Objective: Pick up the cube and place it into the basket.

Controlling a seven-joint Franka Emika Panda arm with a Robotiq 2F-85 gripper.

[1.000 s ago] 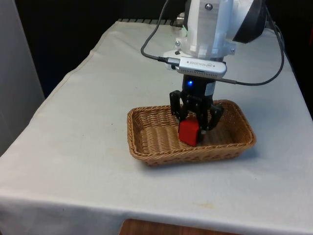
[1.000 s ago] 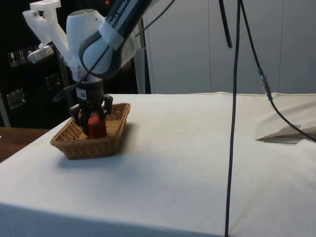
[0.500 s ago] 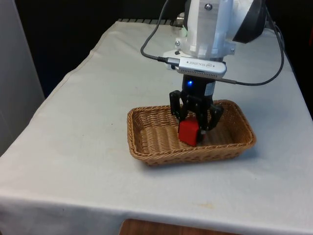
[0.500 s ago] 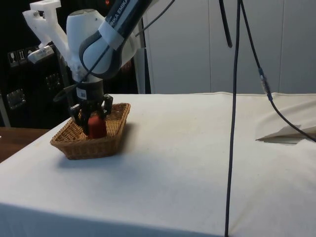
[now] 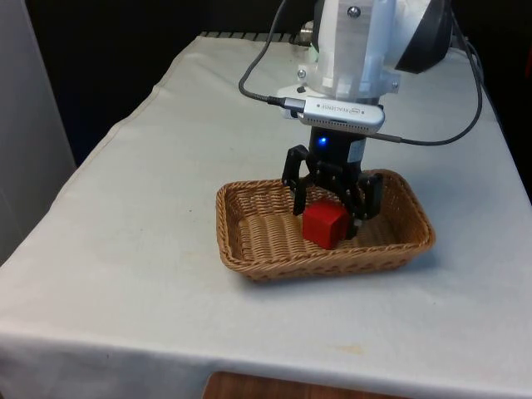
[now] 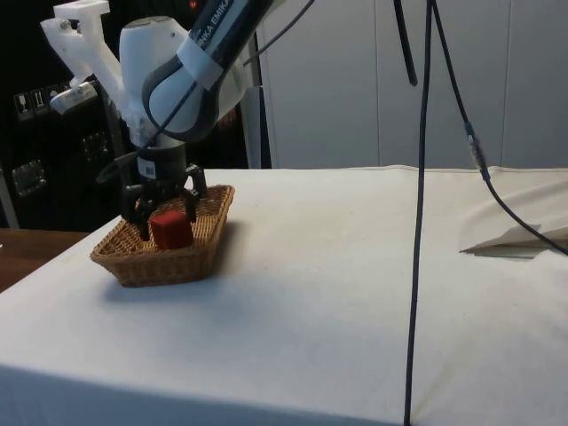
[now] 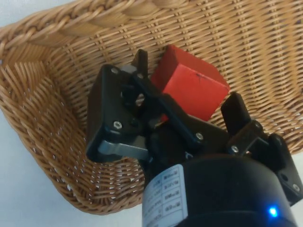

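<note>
Gripper (image 5: 332,208) fingers are standing spread on either side of the red cube (image 5: 324,225), which is resting free on the floor of the wicker basket (image 5: 249,249) at center frame, apparently to clear the cube for withdrawal.

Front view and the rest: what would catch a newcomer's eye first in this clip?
The red cube stands out most, lying inside the brown wicker basket on the white cloth near the table's front edge. Right over it hangs the black gripper, its fingers spread to either side of the cube and apart from it, as the wrist view also shows.
</note>
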